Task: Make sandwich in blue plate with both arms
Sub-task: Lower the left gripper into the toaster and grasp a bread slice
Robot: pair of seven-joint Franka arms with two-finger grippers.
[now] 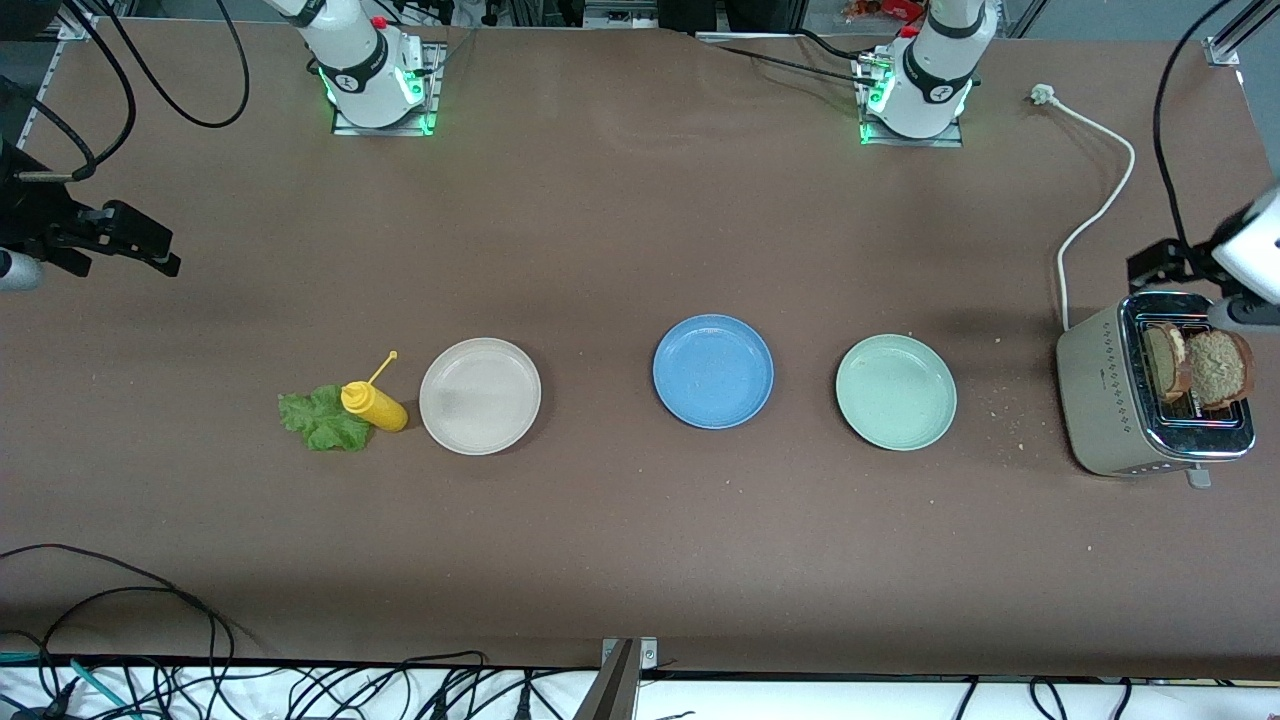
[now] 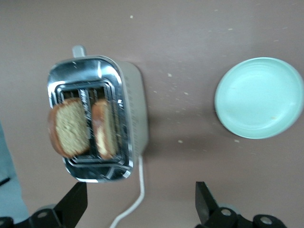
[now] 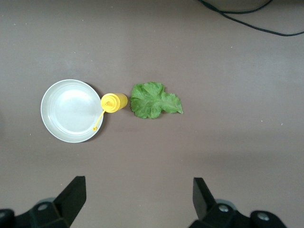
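Observation:
The blue plate (image 1: 713, 371) lies bare mid-table between two other plates. Two brown bread slices (image 1: 1165, 360) (image 1: 1220, 368) stand in the toaster (image 1: 1110, 400) at the left arm's end. They also show in the left wrist view as one slice (image 2: 69, 127) and the other slice (image 2: 105, 128). My left gripper (image 1: 1165, 265) (image 2: 140, 204) hangs open by the toaster, over its white cord, holding nothing. A green lettuce leaf (image 1: 322, 418) (image 3: 154, 100) lies on the table at the right arm's end. My right gripper (image 1: 150, 250) (image 3: 137, 199) hovers open and empty over bare table there.
An off-white plate (image 1: 480, 396) (image 3: 71, 110) sits beside a yellow squeeze bottle (image 1: 375, 404) (image 3: 114, 102) that lies against the lettuce. A pale green plate (image 1: 896, 392) (image 2: 260, 97) rests between the blue plate and the toaster. Crumbs dot the table near the toaster. The toaster's white cord (image 1: 1100, 215) trails toward the left arm's base.

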